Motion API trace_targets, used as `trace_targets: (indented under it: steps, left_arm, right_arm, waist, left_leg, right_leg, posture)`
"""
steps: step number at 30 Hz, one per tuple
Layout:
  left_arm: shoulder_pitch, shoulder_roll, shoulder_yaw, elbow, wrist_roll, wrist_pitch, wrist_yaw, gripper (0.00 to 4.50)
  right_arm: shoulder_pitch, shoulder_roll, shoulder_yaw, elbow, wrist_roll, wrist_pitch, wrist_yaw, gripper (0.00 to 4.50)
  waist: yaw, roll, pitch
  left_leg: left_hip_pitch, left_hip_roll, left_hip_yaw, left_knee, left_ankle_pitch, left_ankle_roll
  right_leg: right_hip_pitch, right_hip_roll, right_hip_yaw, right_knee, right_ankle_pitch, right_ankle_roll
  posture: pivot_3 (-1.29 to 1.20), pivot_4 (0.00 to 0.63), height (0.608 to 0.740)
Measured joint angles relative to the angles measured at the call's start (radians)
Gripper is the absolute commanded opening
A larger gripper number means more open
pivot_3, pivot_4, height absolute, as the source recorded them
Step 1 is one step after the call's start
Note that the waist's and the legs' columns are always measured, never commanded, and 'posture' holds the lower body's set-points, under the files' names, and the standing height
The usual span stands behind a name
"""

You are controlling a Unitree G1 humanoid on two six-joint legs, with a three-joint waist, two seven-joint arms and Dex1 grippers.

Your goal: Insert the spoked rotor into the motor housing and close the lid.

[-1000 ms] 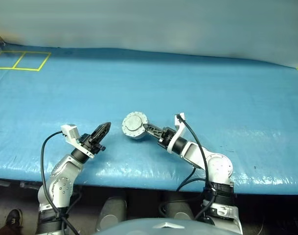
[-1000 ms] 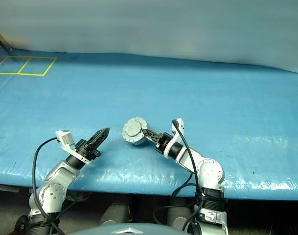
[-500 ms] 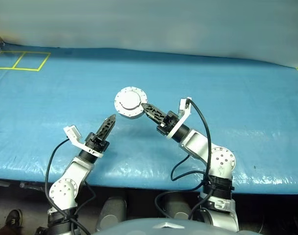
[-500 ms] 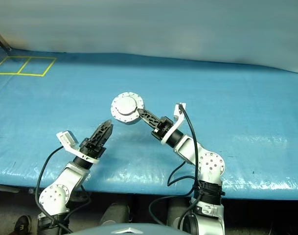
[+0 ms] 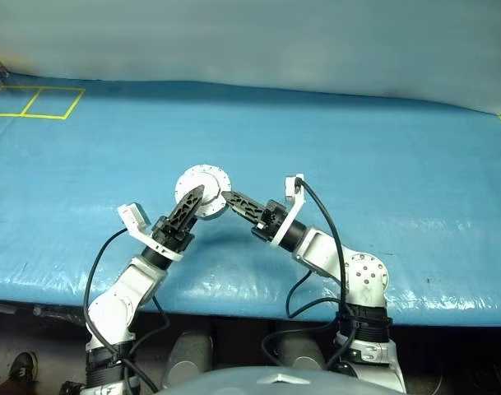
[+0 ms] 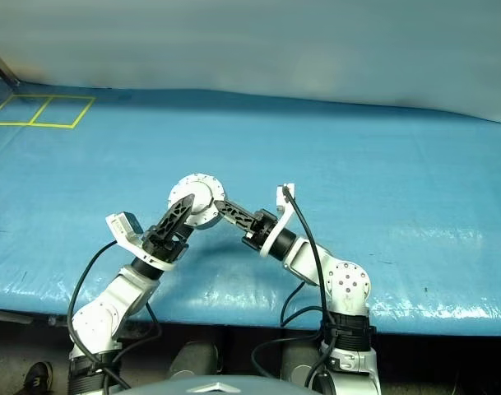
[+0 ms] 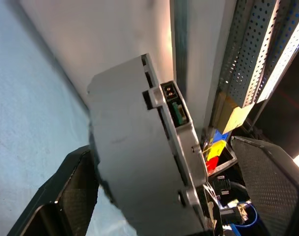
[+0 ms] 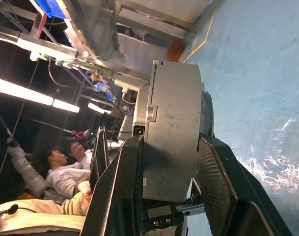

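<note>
Motor housing held aloft between two grippers, lid shut

Motor housing (image 5: 203, 182) w/ lid (image 8: 171, 142) closed on it: one round grey metal puck, plain pale face toward head cam, ring of small screws round the edge. Up off the blue tabletop (image 5: 382, 148), roughly centre, near front edge.

Right gripper (image 5: 225, 197): pinching the puck across its thickness, one finger on each flat face; right wrist view shows both pads (image 8: 218, 177) tight on the sides. Rim edge w/ small connector slot faces that cam.

Left gripper (image 5: 192, 202): spread wide, fingers either side of the puck. Left wrist view shows one finger (image 7: 73, 196) close by one face, the other well clear. Can't tell if either touches. Not gripping.

Spoked rotor: can't see it; presumably inside if lid is down. Judgement only.

Handling, est.:
- Solid metal, stiff, prob. heavy for its size. No give under the pads.
- Smooth machined faces = slippery; a thin pinch near the rim could let it pivot or slide.
- Best hold: flat face to flat face, deep past the rim. Keep off connector slot and hinge side.
- Lid could swing open if tipped w/out pressure across both faces.

Outward: yellow tape squares (image 5: 36, 100) far left corner of tabletop. People seated in background of right wrist view.
</note>
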Motion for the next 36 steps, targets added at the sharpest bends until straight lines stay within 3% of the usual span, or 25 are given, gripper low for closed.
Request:
trace_targets:
  steps: [5,12,20,26,33,36]
  left_arm:
    - [-0.022,-0.012,-0.015,0.005,0.013,-0.012,-0.005,4.48]
    - [-0.021,-0.041,-0.016,0.019,0.027,-0.040,-0.002,2.76]
    - [-0.013,-0.050,-0.015,0.020,0.016,-0.040,0.013,2.71]
    - [-0.013,-0.050,-0.013,0.038,0.039,-0.053,0.042,2.71]
    - [-0.033,-0.085,0.028,0.102,0.125,-0.140,0.148,2.71]
    - [-0.118,-0.108,0.085,0.174,0.171,-0.221,0.238,2.71]
  right_arm:
    - [0.004,-0.005,0.024,-0.011,0.002,-0.004,0.008,1.25]
    - [0.007,-0.012,0.026,-0.012,0.001,-0.016,0.015,1.25]
    - [0.007,-0.018,0.035,-0.010,-0.004,-0.026,0.016,1.25]
    - [0.006,-0.031,0.047,-0.004,-0.050,-0.058,0.020,3.16]
    - [-0.020,-0.030,0.064,-0.034,-0.138,-0.150,0.024,3.16]
    - [-0.020,-0.035,0.065,-0.034,-0.167,-0.163,0.033,3.16]
  waist:
    - [0.001,0.000,0.000]
    - [0.001,0.000,0.000]
    - [0.001,0.000,0.000]
    - [0.001,0.000,0.000]
    - [0.003,-0.001,0.000]
    - [0.010,-0.002,0.001]
  left_leg:
    - [0.000,0.000,0.000,0.000,0.000,0.000]
    - [0.000,0.000,0.000,0.000,0.000,0.000]
    - [0.000,0.000,0.000,0.000,0.000,0.000]
    - [0.000,0.000,0.000,0.000,0.000,0.000]
    - [0.000,0.000,0.000,0.001,0.000,0.000]
    - [0.000,0.000,0.000,0.001,0.000,0.000]
  right_leg:
    - [0.000,0.000,0.000,0.000,0.000,0.000]
    - [0.000,0.000,0.000,0.000,0.000,0.000]
    - [0.000,0.000,0.000,0.000,0.000,0.000]
    - [0.000,0.000,0.000,0.000,0.000,0.000]
    - [0.000,0.000,0.000,0.000,0.000,0.000]
    - [0.001,0.000,0.000,0.000,0.001,0.001]
  posture:
    - [0.00,0.150,0.740]
    - [0.00,0.150,0.740]
    - [0.00,0.150,0.740]
    - [0.00,0.150,0.740]
    - [0.00,0.150,0.740]
    - [0.00,0.150,0.740]
